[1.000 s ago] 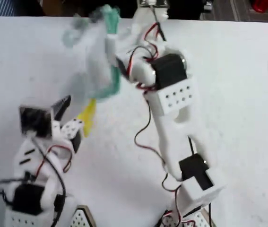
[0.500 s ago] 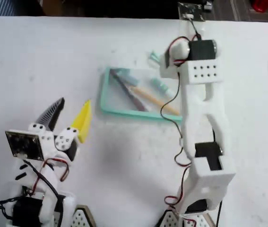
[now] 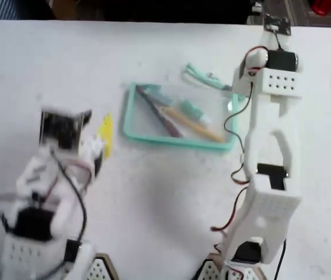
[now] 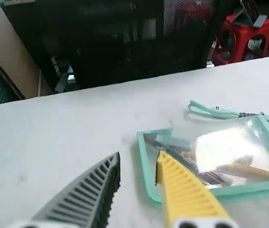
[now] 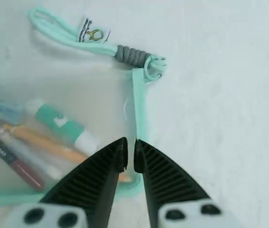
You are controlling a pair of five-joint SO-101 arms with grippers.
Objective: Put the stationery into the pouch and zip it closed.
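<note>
Stationery [image 3: 180,118] lies in the pouch [image 3: 153,139], right gripper [image 5: 130,145] seemingly at its end.

Glossy clear plastic pouch [image 4: 229,152], mint cloth edging [image 5: 138,104], braided cord [image 5: 68,38], ribbed plastic fingers [image 4: 181,194], matt white table [image 3: 153,204]

Bright even light on white table [image 3: 153,204], glare on clear pouch [image 4: 215,152], faint soft shadows, dark room behind
</note>
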